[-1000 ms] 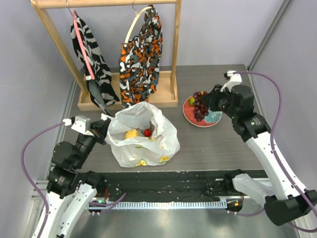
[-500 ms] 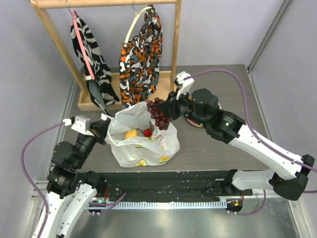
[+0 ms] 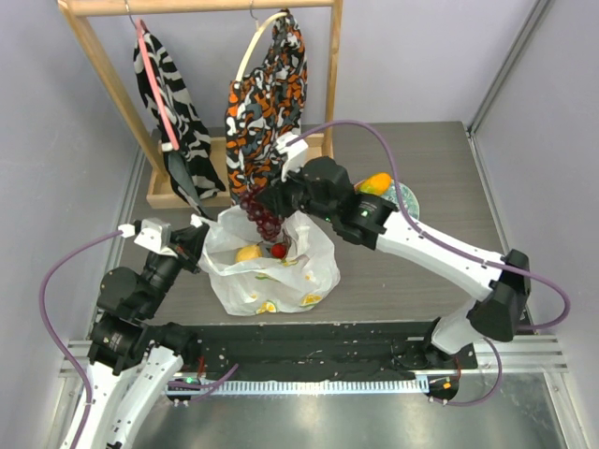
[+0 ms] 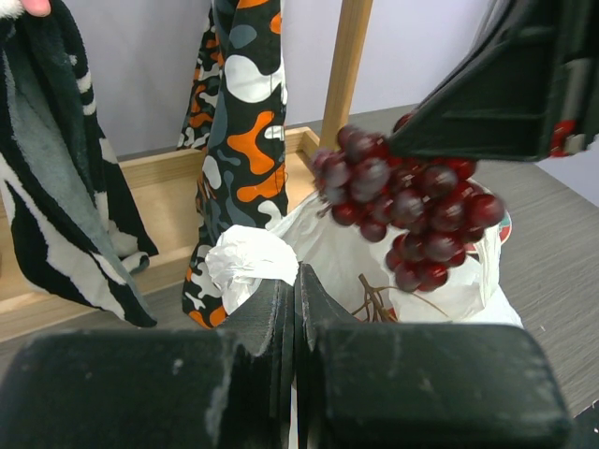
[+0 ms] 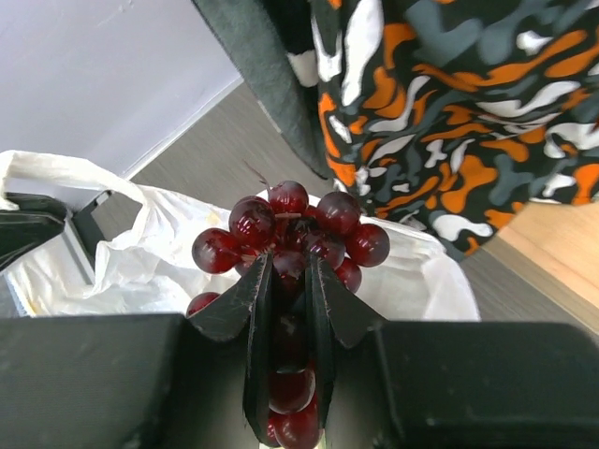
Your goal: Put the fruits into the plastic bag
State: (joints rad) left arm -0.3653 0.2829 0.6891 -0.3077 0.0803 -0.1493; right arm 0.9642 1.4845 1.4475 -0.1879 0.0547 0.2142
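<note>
The white plastic bag point(image 3: 314, 267) with citrus prints sits open at table centre. Inside it lie the yellow lemon point(image 3: 248, 253) and the red berries point(image 3: 279, 250). My right gripper point(image 3: 273, 198) is shut on the dark purple grape bunch point(image 3: 262, 215) and holds it above the bag's far rim; the wrist view shows the grape bunch point(image 5: 290, 224) between the fingers, over the bag point(image 5: 112, 267). My left gripper point(image 3: 200, 234) is shut on the bag's left edge point(image 4: 251, 264) and holds it up. The orange-green mango point(image 3: 376, 182) lies on a plate.
A red-rimmed plate point(image 3: 409, 201) sits at the right behind the right arm. A wooden rack point(image 3: 328, 84) at the back holds a zebra-striped cloth point(image 3: 173, 103) and an orange-black cloth point(image 3: 267, 103), close behind the bag.
My right arm has swung left from the plate, carrying the grape bunch to above the bag's mouth. The left arm and the bag have not moved.
</note>
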